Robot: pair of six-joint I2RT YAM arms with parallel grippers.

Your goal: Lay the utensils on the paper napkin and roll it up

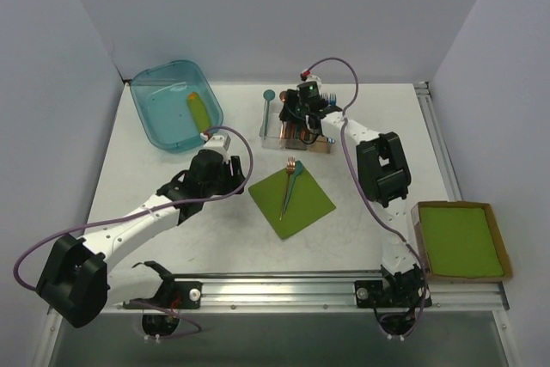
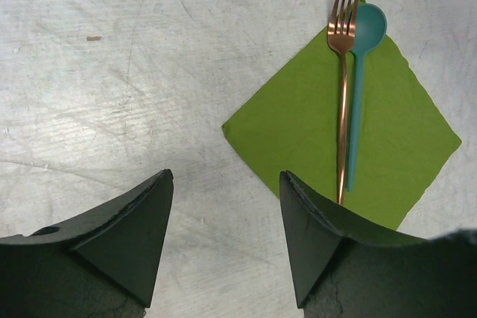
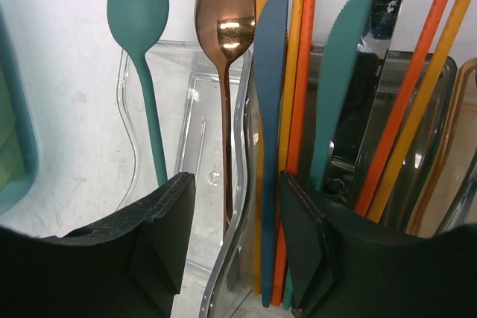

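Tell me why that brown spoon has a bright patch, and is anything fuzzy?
Right wrist view: the copper spoon mirrors a light as a bright patch, and the right gripper, close to the lens, looks a bit soft. Left wrist view: the fork and napkin are sharp. Top external view: even light, faint shadows.

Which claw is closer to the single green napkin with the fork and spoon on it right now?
Left. The left claw hovers open just off the napkin's left corner. The right claw is beyond the napkin's far side, over the cutlery caddy.
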